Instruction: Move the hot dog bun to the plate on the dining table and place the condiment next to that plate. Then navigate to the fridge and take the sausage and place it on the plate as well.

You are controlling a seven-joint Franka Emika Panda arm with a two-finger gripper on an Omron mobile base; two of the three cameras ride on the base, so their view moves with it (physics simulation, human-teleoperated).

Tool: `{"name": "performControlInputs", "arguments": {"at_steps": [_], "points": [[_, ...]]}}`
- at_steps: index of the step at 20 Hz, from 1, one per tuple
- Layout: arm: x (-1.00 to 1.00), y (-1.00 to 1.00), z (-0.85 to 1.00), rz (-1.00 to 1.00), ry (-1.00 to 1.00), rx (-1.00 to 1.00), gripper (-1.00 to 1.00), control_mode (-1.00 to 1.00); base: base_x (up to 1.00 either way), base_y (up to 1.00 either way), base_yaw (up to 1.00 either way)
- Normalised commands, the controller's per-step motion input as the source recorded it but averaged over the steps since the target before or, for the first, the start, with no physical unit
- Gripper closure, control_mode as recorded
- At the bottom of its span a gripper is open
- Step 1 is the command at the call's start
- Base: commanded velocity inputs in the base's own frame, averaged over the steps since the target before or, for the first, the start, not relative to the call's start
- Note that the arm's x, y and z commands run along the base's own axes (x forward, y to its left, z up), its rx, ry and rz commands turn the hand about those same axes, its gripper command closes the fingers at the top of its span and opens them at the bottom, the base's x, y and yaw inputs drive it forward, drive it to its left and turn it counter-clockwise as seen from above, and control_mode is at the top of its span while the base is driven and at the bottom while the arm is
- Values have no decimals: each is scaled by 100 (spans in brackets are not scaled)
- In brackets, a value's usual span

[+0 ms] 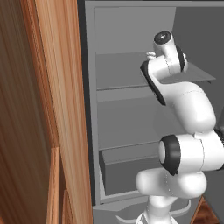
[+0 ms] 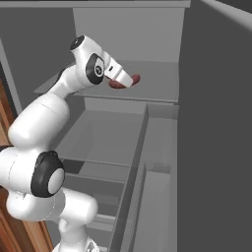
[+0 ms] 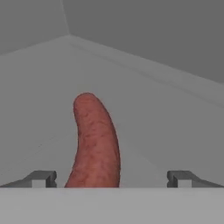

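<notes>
Inside the fridge (image 2: 162, 128), the gripper (image 3: 111, 177) is spread wide either side of the sausage (image 3: 95, 142), bare shelf (image 3: 166, 127) all round.

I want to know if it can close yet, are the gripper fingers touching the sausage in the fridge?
Apart. In the hand view the sausage lies between the open gripper fingertips, with bare shelf showing on both sides of it.

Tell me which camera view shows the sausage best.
The hand view: the sausage lies there large and unblocked on the fridge shelf, between the open end effector's fingertips. The right base view shows a small red part behind the end effector. In the left base view the arm covers that spot.
</notes>
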Motion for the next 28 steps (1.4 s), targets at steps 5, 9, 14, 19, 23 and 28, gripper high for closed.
{"name": "performControlInputs", "arguments": {"at_steps": [5,9,14,19,23,28], "points": [[20,0,-43,-7,2,5,-100,-100,0,0,0],[48,-1,-64,-1,0,3,-100,-100,0,0,0],[38,-12,-66,0,0,2,100,-100,0,0,0],[-23,-9,-25,0,-6,0,100,-100,0,0,0],[-97,-10,0,1,-24,0,100,-100,0,0,0],[-100,-3,20,12,-29,0,100,-100,0,0,0]]}}
